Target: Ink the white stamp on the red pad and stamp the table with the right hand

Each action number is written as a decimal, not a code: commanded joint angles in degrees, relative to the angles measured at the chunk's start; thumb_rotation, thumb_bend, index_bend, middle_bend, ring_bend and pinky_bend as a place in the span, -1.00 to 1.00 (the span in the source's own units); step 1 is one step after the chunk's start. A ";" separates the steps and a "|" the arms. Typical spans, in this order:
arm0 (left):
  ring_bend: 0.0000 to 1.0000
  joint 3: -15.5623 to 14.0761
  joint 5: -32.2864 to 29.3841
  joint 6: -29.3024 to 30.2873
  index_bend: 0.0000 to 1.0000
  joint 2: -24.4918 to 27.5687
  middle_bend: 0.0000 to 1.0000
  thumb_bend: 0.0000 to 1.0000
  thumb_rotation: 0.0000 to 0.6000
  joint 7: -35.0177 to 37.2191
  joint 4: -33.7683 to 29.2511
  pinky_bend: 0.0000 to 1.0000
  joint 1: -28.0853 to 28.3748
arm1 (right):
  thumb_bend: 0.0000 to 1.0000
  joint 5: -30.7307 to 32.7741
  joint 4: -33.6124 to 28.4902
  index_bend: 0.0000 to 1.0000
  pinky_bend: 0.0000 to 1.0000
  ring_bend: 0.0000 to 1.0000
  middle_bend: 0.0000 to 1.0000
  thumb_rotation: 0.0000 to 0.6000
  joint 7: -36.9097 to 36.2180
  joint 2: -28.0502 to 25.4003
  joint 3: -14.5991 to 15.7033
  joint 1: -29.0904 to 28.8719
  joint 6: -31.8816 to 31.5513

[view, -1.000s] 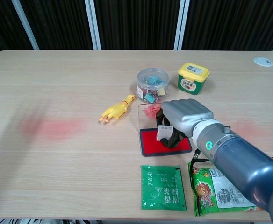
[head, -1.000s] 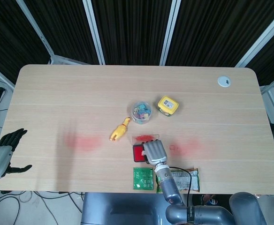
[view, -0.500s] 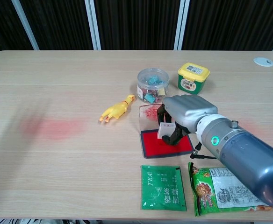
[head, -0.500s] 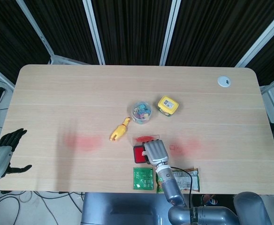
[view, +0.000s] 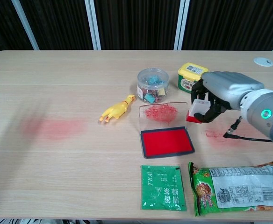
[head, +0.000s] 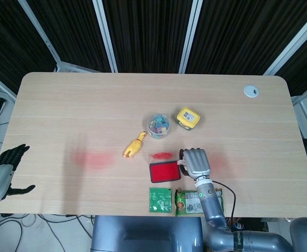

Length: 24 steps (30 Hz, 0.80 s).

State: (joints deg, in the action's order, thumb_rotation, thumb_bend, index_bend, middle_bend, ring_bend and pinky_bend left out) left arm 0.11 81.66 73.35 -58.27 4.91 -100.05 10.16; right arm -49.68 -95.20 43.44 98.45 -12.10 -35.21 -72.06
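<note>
The right hand grips the white stamp, fingers wrapped around its body, with the red inked face pointing down and tilted slightly. It hangs in the air just off the red pad, at about 2 o'clock from the pad in the chest view. Bare surface lies directly beneath it, and a faint red imprint sits at about 5 o'clock from the stamp. The likely next move is to the right and down, long axis kept upright. The left hand waits well apart at the surface's far left edge, fingers spread and holding nothing. The green packet reads "TEA"; the other labels are too small to read.
</note>
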 commanded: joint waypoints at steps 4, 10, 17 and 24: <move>-1.00 -0.03 0.12 0.34 -1.00 -0.26 -1.00 -1.00 1.00 -0.49 -0.04 -1.00 -0.16 | 0.21 -0.11 0.92 0.51 0.00 -0.01 0.22 1.00 -4.93 -2.30 1.30 2.43 0.88; -1.00 -0.03 -0.02 0.57 -1.00 -0.56 -1.00 -1.00 1.00 -0.74 -0.09 -1.00 -0.35 | 0.19 -1.49 3.89 0.51 -0.02 -0.04 0.18 1.00 -10.52 -1.79 1.77 3.50 2.65; -1.00 0.10 -0.47 0.59 -1.00 -0.77 -1.00 -1.00 1.00 -1.17 -0.14 -1.00 -0.42 | 0.18 -2.43 8.28 0.51 -0.02 -0.04 0.18 1.00 -12.32 -0.04 2.19 3.56 3.85; -1.00 0.20 -0.75 0.45 -1.00 -0.84 -1.00 -1.00 1.00 -1.50 -0.20 -1.00 -0.38 | 0.16 -1.46 10.44 0.51 -0.04 -0.06 0.16 1.00 -12.53 0.77 1.94 3.55 4.85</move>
State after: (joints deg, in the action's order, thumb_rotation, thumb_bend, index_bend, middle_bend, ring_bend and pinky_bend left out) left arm 0.31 80.91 73.81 -59.11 3.40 -100.26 9.78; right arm -51.25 -84.93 30.97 99.11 -10.12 -31.65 -67.34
